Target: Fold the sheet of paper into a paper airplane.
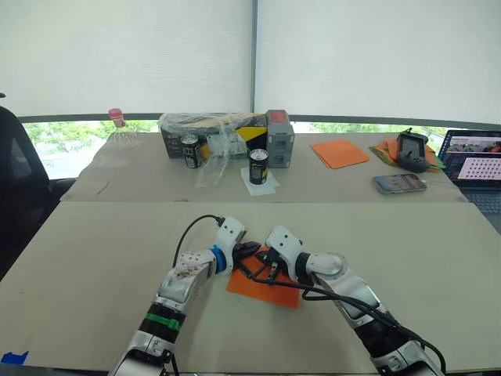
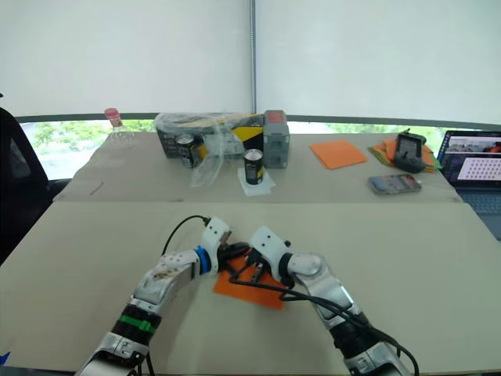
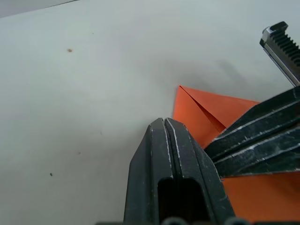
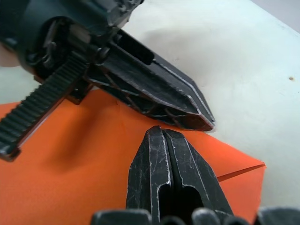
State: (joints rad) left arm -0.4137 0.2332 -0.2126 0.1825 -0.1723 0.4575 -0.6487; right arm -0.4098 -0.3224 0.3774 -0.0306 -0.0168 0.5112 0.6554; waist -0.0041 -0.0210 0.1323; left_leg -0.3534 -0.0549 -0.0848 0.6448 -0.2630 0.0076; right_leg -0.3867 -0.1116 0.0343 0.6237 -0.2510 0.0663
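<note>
The sheet of paper point(image 1: 262, 285), partly folded with a diagonal crease at one corner, lies flat on the desk point(image 1: 94, 266), well back from its front edge. Left claw point(image 3: 165, 123): fingers pressed fully together, gripping nothing, tip down over the folded corner. Right claw point(image 4: 162, 133): fingers likewise closed tight, holding nothing, tip over the paper. The two claws meet tip to tip above the sheet's far-left portion.

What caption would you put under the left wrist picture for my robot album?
Left gripper, fingers shut, presses beside the right gripper on the folded orange sheet of paper lying on the table.
</note>
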